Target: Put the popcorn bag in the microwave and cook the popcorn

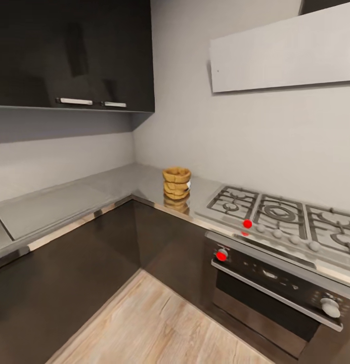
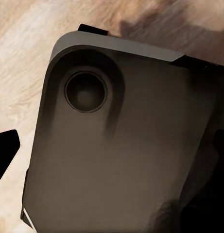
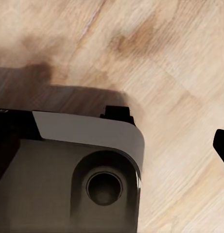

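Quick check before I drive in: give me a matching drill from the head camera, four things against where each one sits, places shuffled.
Things:
1. tan-brown wrinkled paper popcorn bag
2. grey gas hob with metal grates
3. steel built-in oven with a red knob
4. dark glossy wall cabinet with silver handles

Places:
A. under the hob, set into the dark base units
B. high on the wall above the corner
C. upright on the grey glossy countertop, near the corner
D. set into the counter, beside the bag

Pairs: 1-C, 2-D, 3-A, 4-B

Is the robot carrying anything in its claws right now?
Nothing seems held. The popcorn bag stands alone on the countertop beside the stove; the wrist views look down at the wooden floor.
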You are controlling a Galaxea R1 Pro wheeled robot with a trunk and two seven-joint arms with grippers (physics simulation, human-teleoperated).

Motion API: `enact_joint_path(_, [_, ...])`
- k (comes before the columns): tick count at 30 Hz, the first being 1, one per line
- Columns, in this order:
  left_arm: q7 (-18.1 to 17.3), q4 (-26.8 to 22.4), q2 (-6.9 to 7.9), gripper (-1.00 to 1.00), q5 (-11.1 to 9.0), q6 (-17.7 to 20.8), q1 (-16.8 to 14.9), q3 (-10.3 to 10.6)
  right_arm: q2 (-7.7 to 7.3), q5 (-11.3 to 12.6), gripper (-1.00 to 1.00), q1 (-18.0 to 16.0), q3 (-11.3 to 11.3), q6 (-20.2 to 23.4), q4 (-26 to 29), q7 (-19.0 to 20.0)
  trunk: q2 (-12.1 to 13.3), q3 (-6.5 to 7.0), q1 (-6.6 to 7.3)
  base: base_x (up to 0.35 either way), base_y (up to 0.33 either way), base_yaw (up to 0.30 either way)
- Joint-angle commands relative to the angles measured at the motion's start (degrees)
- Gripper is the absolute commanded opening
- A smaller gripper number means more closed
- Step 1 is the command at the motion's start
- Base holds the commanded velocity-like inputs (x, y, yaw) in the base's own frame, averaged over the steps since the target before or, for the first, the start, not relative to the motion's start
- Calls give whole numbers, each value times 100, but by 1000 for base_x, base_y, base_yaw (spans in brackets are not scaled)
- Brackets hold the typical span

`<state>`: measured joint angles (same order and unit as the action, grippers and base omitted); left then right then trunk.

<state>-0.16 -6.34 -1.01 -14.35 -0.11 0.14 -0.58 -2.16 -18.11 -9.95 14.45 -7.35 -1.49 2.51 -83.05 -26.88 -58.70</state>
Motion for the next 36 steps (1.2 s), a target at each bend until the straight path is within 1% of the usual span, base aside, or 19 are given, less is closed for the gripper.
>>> enact_joint_path(1, [-2,-7,-1,100,-31,-4,3,-6,-4,-35,100,-7,48,-30,-17,16,-3,-5,-2,158,116,0])
enact_joint_path(7, [7,-16,0,100,-41,-6,3,-21,-4,-35,100,-7,42,-21,-15,20,-3,-5,-2,27,20,0])
enact_joint_path(36, [7,-16,-4,100,-24,-12,1,-13,7,-26,100,-7,50,-30,-18,22,-3,-5,-2,207,247,0])
